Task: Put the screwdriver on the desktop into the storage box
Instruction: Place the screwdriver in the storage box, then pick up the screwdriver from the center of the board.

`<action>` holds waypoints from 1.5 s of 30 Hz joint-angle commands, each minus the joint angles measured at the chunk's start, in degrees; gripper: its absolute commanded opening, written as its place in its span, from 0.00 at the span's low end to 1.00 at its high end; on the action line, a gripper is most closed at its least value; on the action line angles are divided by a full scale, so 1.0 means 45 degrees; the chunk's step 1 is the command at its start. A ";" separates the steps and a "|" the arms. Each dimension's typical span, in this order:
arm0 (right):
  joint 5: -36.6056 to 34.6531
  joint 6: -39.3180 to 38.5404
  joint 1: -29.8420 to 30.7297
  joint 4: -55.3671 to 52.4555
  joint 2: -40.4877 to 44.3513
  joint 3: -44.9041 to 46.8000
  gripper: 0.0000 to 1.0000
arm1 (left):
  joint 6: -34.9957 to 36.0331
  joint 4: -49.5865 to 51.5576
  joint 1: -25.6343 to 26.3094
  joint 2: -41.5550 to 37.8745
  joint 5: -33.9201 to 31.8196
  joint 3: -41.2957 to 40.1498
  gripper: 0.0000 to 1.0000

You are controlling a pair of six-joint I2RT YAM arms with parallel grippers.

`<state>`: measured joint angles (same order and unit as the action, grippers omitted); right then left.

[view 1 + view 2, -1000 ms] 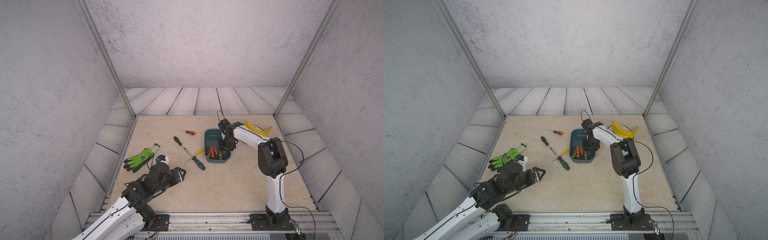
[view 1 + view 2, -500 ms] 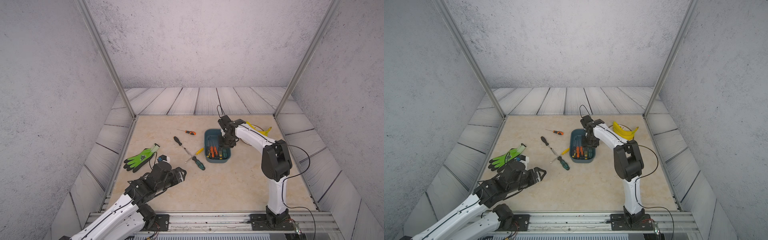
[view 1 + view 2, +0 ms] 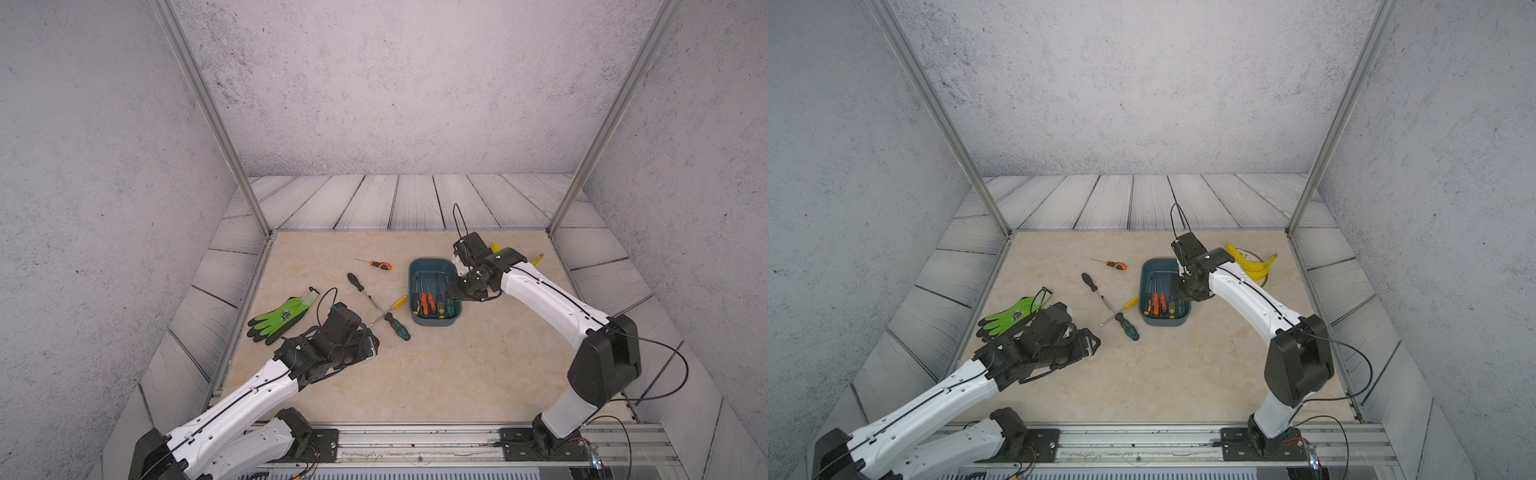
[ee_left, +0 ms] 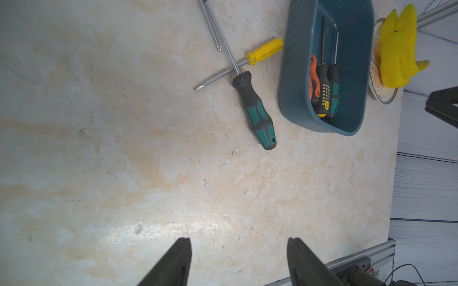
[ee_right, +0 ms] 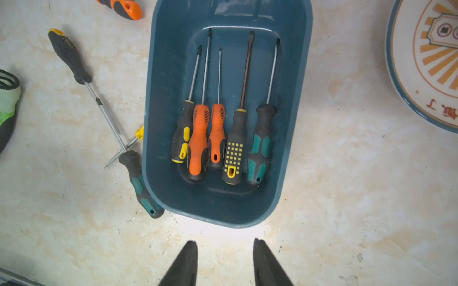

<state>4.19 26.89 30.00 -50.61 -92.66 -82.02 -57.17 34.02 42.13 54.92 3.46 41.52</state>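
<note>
The teal storage box (image 3: 428, 261) (image 3: 1158, 262) (image 5: 161, 99) holds several screwdrivers side by side. On the desktop (image 3: 457, 374), left of the box, lie a green-and-black screwdriver (image 3: 397, 326) (image 4: 255, 111), a yellow-handled one (image 3: 397, 302) crossing its shaft, a black-handled one (image 3: 355, 282) and a small orange one (image 3: 381, 265). My right gripper (image 3: 455, 291) (image 5: 225, 244) hangs open and empty over the box's right side. Well above the desktop, short of the green screwdriver, my left gripper (image 3: 370, 347) (image 4: 239, 244) is open and empty.
A green work glove (image 3: 282, 318) lies by the left rail beside my left arm. A banana (image 3: 1252, 262) rests on a round plate (image 5: 421, 62) right of the box. The metal base rail (image 3: 415, 440) runs along the front edge.
The left jaws have narrowed somewhat and that gripper has crept slightly toward the screwdrivers. The right arm's elbow has swung right and toward the front while its gripper stays over the box.
</note>
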 commanded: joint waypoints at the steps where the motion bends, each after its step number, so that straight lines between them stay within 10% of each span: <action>1: 0.0346 -0.0059 0.0008 0.0298 0.1166 0.1042 0.41 | 0.0368 -0.0072 -0.0085 0.0839 0.0051 0.0717 0.64; 20: 0.0740 0.0873 0.0033 0.0372 0.6629 0.5675 0.41 | 0.1115 -0.0376 -0.1148 0.7502 0.1181 0.4293 0.54; 45: 0.0756 0.1703 0.0019 0.0209 0.8682 0.7648 0.41 | 0.1551 0.0097 -0.1744 1.1957 0.0905 0.7216 0.54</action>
<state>7.20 33.87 30.00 -49.21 -54.43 -48.58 -51.20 33.06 34.74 107.37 8.40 72.31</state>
